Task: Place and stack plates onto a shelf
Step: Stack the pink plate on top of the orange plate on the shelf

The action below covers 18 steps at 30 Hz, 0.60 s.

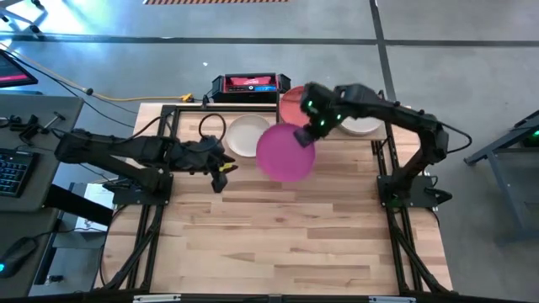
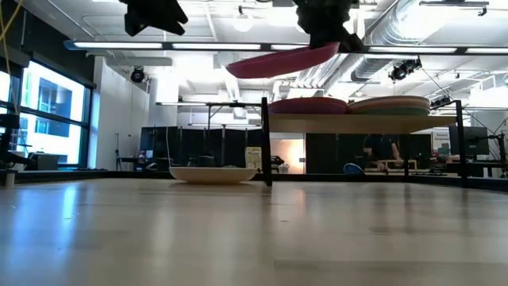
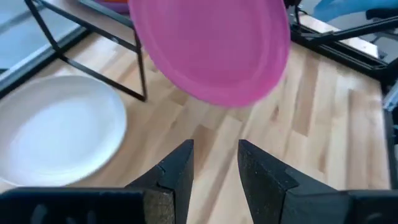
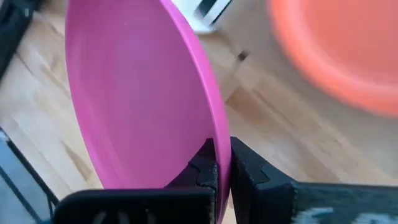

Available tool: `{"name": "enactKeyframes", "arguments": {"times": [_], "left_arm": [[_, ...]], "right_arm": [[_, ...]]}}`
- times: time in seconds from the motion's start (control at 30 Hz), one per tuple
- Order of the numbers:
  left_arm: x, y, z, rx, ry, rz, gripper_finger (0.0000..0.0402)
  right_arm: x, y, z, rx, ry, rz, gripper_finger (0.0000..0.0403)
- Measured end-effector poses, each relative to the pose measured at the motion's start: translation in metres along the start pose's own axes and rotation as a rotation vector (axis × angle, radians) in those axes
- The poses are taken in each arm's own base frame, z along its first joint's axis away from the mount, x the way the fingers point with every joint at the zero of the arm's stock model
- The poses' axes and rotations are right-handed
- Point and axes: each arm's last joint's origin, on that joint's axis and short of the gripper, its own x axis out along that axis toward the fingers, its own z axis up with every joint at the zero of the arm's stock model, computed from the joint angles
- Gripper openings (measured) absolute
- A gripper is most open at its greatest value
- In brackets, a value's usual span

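Note:
A magenta plate (image 1: 286, 151) hangs in the air, just in front of the shelf (image 2: 357, 124), with my right gripper (image 1: 313, 132) shut on it. On the shelf lie a coral red plate (image 1: 290, 104) and a pale plate (image 1: 362, 126). A white plate (image 1: 246, 135) rests flat on the table by the shelf's left post. My left gripper (image 3: 216, 163) hovers open and empty left of the magenta plate, above the table. My right gripper pinches the magenta plate's rim (image 4: 221, 144) between its two fingers, one on the upper face and one on the underside, at the plate's far right edge. The fingers slant down from the far right. The plate is lifted clear and tilted, its free side (image 2: 238, 68) lower.
A red and black box (image 1: 246, 84) stands at the table's far edge, with a black cable loop (image 1: 210, 126) beside the white plate. Black frame posts (image 1: 168, 126) run along both table sides. Bare wood (image 1: 278, 236) fills the near half.

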Motion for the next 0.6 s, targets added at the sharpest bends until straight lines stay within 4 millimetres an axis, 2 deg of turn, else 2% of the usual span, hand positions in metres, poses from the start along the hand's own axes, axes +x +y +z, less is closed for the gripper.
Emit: {"name": "enactKeyframes", "arguments": {"times": [0.4, 0.6], "left_arm": [[0.004, 0.020, -0.003, 0.078, 0.085, 0.105, 0.0111], [0.003, 0.022, -0.006, 0.090, 0.118, 0.121, 0.0111]], "right_arm": [[-0.034, -0.075, 0.032, 0.160, -0.078, 0.074, 0.0000], [-0.044, -0.109, 0.043, 0.228, -0.117, 0.111, 0.0000]]}}
